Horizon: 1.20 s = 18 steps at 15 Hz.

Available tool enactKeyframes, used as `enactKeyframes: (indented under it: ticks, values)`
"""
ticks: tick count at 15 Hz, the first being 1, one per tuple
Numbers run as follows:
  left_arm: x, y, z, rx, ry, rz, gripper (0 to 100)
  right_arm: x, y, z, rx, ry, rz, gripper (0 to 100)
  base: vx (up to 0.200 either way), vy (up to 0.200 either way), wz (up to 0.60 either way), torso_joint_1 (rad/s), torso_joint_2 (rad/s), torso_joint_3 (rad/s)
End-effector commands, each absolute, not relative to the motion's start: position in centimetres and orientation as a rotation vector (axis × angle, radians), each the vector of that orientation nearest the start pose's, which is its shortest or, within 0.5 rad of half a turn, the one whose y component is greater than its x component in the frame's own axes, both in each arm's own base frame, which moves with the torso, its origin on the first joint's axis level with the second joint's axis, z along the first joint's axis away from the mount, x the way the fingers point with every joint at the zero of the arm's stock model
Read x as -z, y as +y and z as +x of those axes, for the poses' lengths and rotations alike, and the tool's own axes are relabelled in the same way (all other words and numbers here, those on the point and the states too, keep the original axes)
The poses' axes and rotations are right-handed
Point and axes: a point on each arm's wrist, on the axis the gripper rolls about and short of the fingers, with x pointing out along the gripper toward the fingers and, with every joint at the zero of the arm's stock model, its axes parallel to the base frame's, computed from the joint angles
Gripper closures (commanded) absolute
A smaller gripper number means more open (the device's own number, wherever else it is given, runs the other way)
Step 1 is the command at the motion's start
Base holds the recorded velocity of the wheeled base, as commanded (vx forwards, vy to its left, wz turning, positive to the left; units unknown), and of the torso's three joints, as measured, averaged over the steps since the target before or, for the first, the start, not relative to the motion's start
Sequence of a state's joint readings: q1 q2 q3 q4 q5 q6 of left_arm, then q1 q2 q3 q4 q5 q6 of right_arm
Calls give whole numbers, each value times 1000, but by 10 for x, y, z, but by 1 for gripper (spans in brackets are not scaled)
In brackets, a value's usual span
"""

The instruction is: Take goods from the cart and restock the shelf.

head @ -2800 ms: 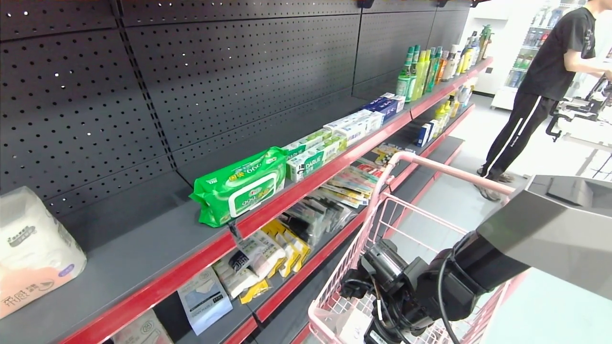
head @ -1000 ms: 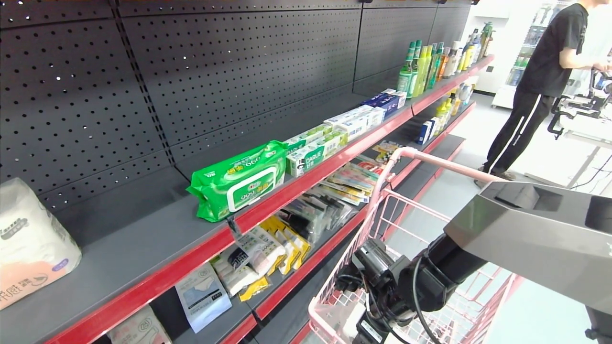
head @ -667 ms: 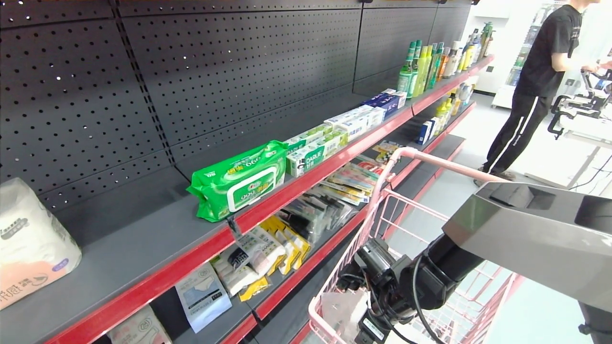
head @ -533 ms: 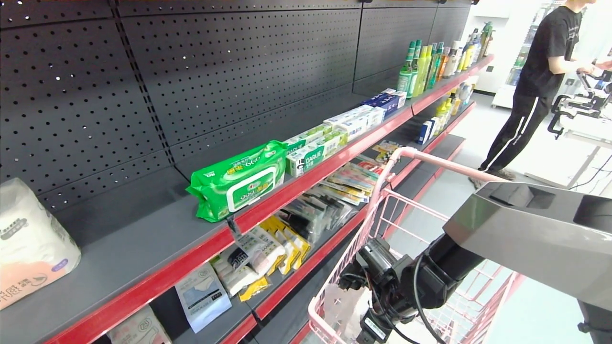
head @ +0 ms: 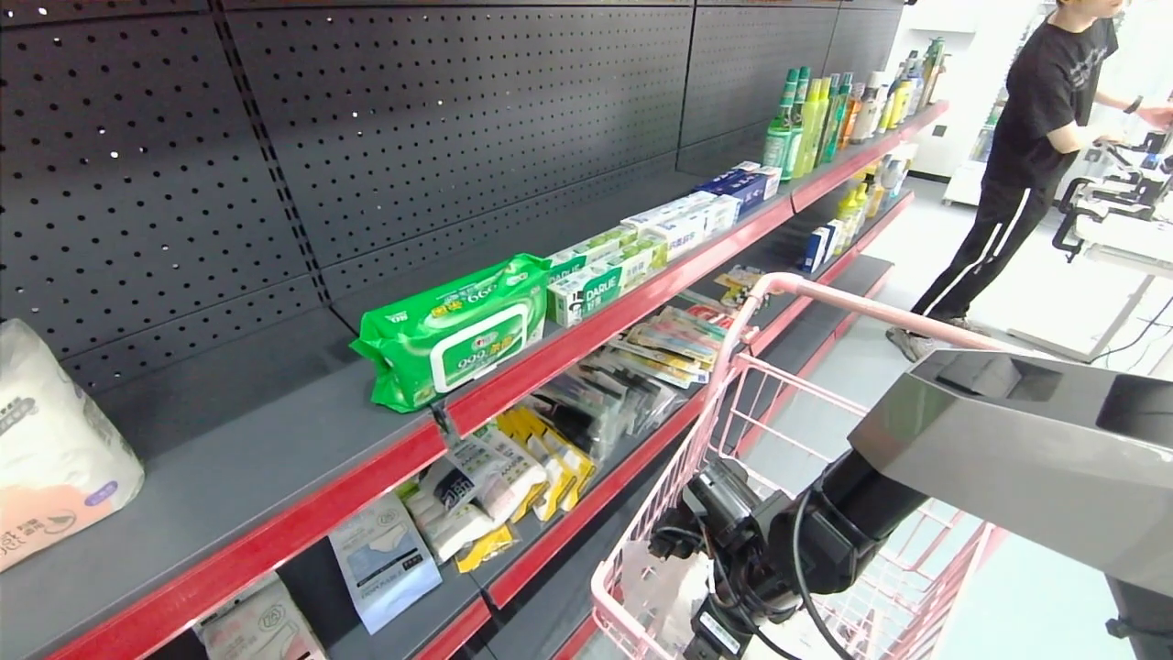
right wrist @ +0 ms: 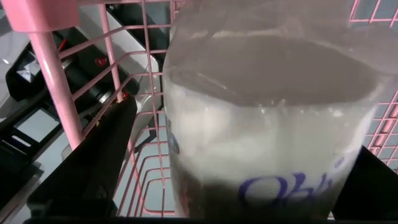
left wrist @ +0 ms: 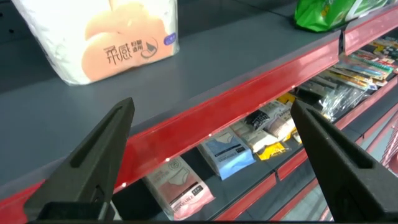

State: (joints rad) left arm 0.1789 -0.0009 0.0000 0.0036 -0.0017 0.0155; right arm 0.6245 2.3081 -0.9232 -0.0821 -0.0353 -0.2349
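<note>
we have the right gripper [right wrist: 233, 186] down inside the pink cart [head: 806, 298], at the corner nearest the shelf [head: 275, 440]. its two dark fingers stand wide open on opposite sides of a soft pack [right wrist: 267, 124], so we judge it around the pack but not yet closed on it. the pack stands close to the cart's wire wall, near the rim at that corner. gripping it by the sides makes sense to us: held upright that way, it can rise past the rim without catching on the wire.

the pack is wrapped in clear, glossy film that wrinkles at the top. inside is a white, fluffy filling, with blue lettering low on the front. it looks light and squashy, so a hard pinch would dent it.

the left gripper [left wrist: 211, 109] hangs in front of the shelf's red front edge with its fingers spread wide and nothing between them. it is apart from the cart, which we think keeps it out of the other arm's way.

on the shelf, a bare grey stretch runs between the white tissue bundle [left wrist: 106, 37] at the left end and the green wipes pack [head: 454, 330] at the front edge. that gap looks to us like the natural landing spot.
</note>
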Motion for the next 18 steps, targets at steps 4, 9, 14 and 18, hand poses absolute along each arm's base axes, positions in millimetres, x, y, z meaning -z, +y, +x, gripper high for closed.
enactKeyframes:
  ticks: [4,9,14,18]
  values:
    - [-75,-4,-22,-178,4,15,0,32,198,275,-650,1174,-624,0,0,0,0,-23,59,28]
    - [-75,-4,-22,-178,4,15,0,37,198,275,-648,1183,-627,0,0,0,0,0,0,0]
    - [-75,-4,-22,-178,4,15,0,39,195,274,-647,1183,-621,100,0,0,0,0,0,0]
    - [-75,-4,-22,-178,4,15,0,45,196,274,-642,1138,-604,100,0,0,0,0,0,0]
